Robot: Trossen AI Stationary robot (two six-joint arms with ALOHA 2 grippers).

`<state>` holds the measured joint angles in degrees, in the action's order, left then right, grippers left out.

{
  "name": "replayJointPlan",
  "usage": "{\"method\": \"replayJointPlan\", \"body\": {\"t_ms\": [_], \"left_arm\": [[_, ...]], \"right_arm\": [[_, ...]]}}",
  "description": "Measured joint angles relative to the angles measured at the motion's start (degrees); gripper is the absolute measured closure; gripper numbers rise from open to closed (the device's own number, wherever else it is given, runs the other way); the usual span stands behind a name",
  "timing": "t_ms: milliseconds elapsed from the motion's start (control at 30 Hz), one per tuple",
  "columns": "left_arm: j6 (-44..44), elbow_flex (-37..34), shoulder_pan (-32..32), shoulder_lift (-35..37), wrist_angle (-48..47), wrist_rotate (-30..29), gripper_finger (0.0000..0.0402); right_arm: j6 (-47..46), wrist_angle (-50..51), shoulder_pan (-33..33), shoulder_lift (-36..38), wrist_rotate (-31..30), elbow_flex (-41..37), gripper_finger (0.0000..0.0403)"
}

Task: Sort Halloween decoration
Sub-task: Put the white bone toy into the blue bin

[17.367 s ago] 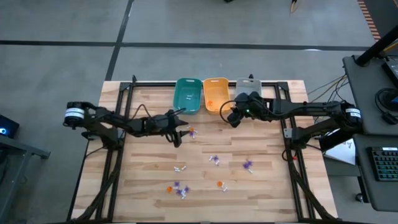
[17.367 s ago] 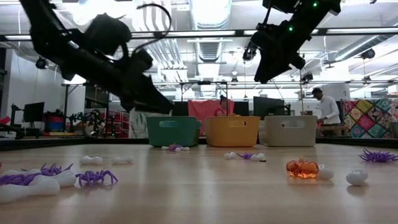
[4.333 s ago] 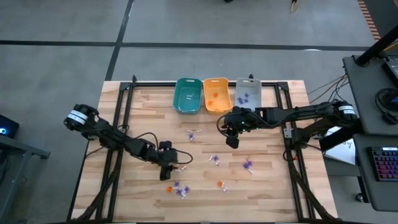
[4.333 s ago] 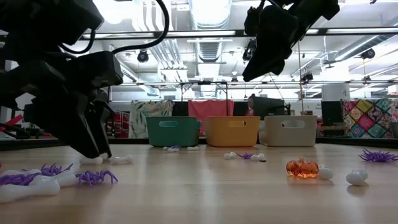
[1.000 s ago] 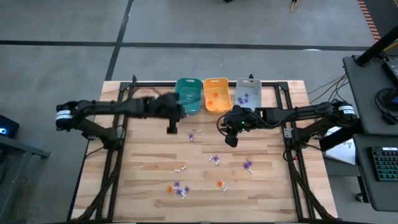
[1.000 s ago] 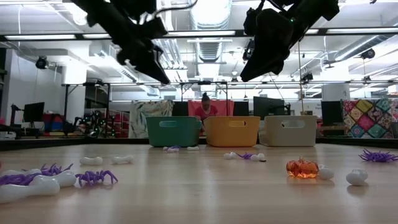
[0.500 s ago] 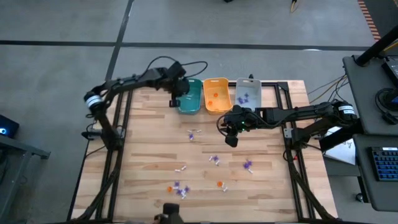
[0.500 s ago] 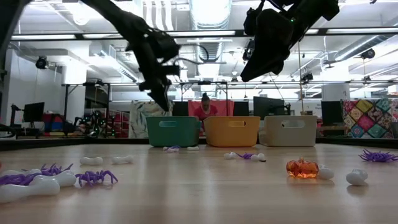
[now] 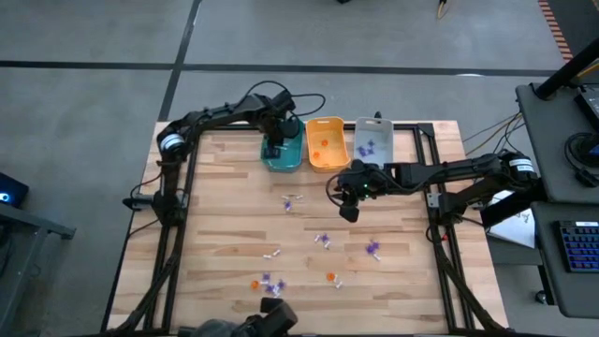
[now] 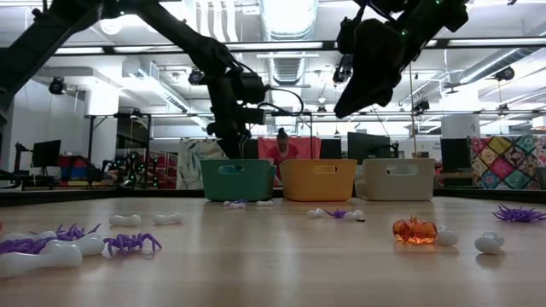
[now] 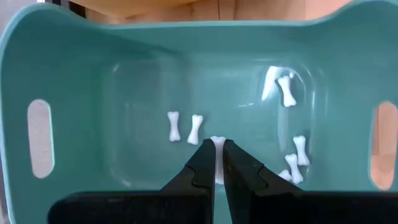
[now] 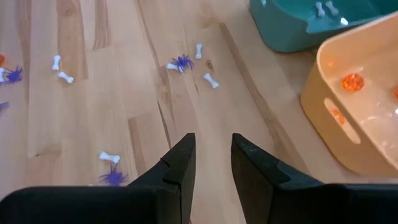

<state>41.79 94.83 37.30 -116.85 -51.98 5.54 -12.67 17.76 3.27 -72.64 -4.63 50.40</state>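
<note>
My left gripper (image 9: 274, 150) hangs over the teal bin (image 9: 283, 145), pointing down into it, shut on a small white bone (image 11: 216, 144). Several white bones (image 11: 176, 126) lie on the floor of the teal bin (image 11: 186, 37). My right gripper (image 9: 348, 212) stands open above the middle of the table, nothing between its fingers (image 12: 212, 140). Loose Halloween decoration lies on the wood: bones and a purple spider (image 9: 288, 201), more spiders (image 9: 373, 248), an orange pumpkin (image 10: 415, 230). My left gripper pinches the white bone between its two fingertips (image 11: 205, 152); only a sliver of the bone (image 11: 216, 142) shows in the gap. The fingers come from above, pointing steeply down into the teal bin. The bone is held above the bin's floor.
An orange bin (image 9: 325, 142) with orange trinkets and a grey bin (image 9: 372, 139) with purple ones stand in a row right of the teal one at the far edge. More trinkets lie near the front (image 9: 267, 281). One person shows in the room behind (image 10: 281, 145).
My left gripper has swung from above the table left of the bins toward the far edge and over the teal bin, sinking and tipping to point down into it, now shut.
</note>
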Motion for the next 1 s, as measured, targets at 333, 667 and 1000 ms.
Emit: {"method": "replayJointPlan", "body": {"t_ms": [333, 667, 1000], "left_arm": [[-2.3, 0.2, 0.1, -1.6, 0.1, 0.0, 0.0373], [-3.8, 0.2, 0.1, -1.6, 0.9, 0.0, 0.0321], [-10.4, 0.2, -1.2, 3.9, 1.0, 0.3, 0.0332]], "right_arm": [[-0.9, -0.1, 0.0, 0.0, 0.0, -1.1, 0.0312], [-0.9, -0.1, 0.0, 0.0, 0.0, -1.1, 0.0312], [-3.1, -0.8, 0.0, 0.0, 0.0, -1.1, 0.0312]]}}
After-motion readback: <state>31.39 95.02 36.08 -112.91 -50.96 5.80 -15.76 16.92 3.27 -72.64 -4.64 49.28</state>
